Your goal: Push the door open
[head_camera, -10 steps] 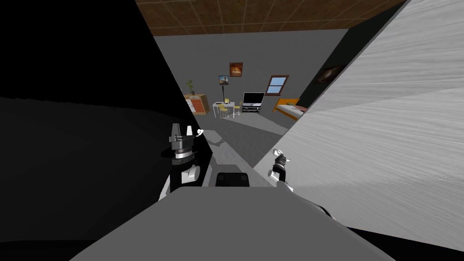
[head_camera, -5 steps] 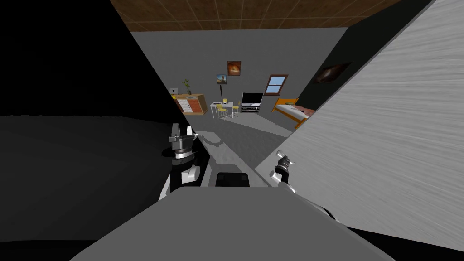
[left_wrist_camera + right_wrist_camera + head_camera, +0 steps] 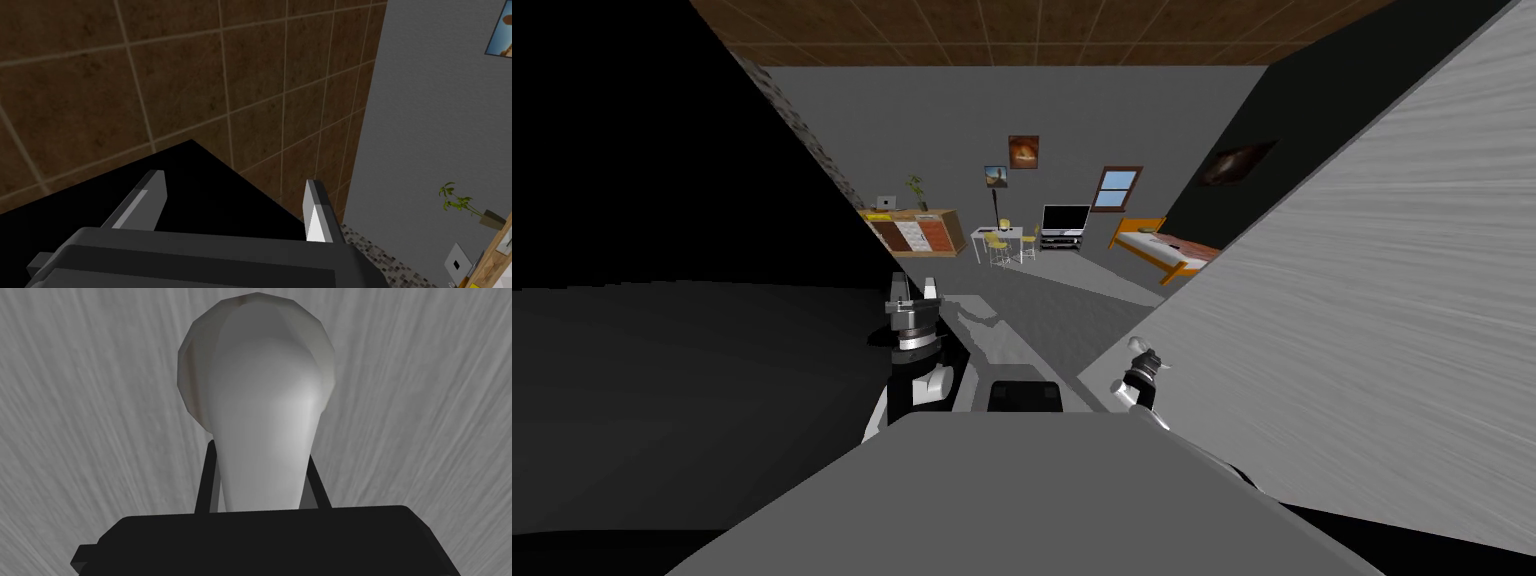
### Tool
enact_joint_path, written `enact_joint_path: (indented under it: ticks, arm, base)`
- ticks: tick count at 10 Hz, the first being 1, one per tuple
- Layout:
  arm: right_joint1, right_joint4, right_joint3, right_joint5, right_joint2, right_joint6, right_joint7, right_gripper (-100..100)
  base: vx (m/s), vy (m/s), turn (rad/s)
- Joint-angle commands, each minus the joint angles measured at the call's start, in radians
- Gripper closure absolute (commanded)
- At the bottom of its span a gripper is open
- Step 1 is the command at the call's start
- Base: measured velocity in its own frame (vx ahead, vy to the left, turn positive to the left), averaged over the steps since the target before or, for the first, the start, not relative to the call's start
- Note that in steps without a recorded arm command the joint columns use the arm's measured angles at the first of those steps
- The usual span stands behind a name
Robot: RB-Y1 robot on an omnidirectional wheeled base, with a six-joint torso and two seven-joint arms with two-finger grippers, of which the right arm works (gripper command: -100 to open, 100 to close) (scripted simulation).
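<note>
The right gripper (image 3: 261, 455) is clamping the door handle (image 3: 255, 388) of the grey door (image 3: 1362, 300) standing ajar on my right, the left gripper (image 3: 235, 182) idling fingers-apart; judging: push should be tracing the hinge arc, wrist turning along.

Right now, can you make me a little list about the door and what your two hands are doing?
door: grey streaked panel on my right, standing partly open
handle: pale grey and rounded, sticking out from the door
right gripper: shut on the handle, fingers pressing its sides
left gripper: open, holding nothing, raised in front of my left side
room through the gap: bed, television, white table, cabinet
task: door not fully open yet
</note>
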Motion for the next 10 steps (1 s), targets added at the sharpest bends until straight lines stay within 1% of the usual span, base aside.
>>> enact_joint_path:
  ticks: [1, 4, 5, 6, 7, 8, 9, 10]
  arm:
    - [0.011, -0.015, -0.027, -0.016, -0.007, 0.002, 0.014, 100]
    - [0.015, -0.008, -0.057, -0.035, -0.013, -0.002, 0.026, 100]
    - [0.015, -0.008, -0.057, -0.035, -0.013, -0.002, 0.026, 100]
    - [0.017, -0.005, -0.072, -0.045, -0.015, -0.004, 0.031, 100]
    - [0.018, -0.003, -0.078, -0.050, -0.017, -0.005, 0.034, 100]
    - [0.021, -0.005, -0.072, -0.046, -0.010, -0.004, 0.033, 100]
    - [0.026, -0.005, -0.093, -0.061, -0.013, -0.006, 0.043, 100]
    - [0.027, -0.003, -0.105, -0.070, -0.015, -0.008, 0.049, 100]
  base:
    - [0.218, -0.048, -0.063]
    - [0.210, -0.044, -0.057]
    - [0.149, -0.029, -0.045]
    - [0.164, -0.033, -0.056]
    - [0.193, -0.020, -0.048]
    - [0.078, -0.010, -0.032]
    - [0.127, -0.060, -0.026]
    - [0.173, -0.108, -0.023]
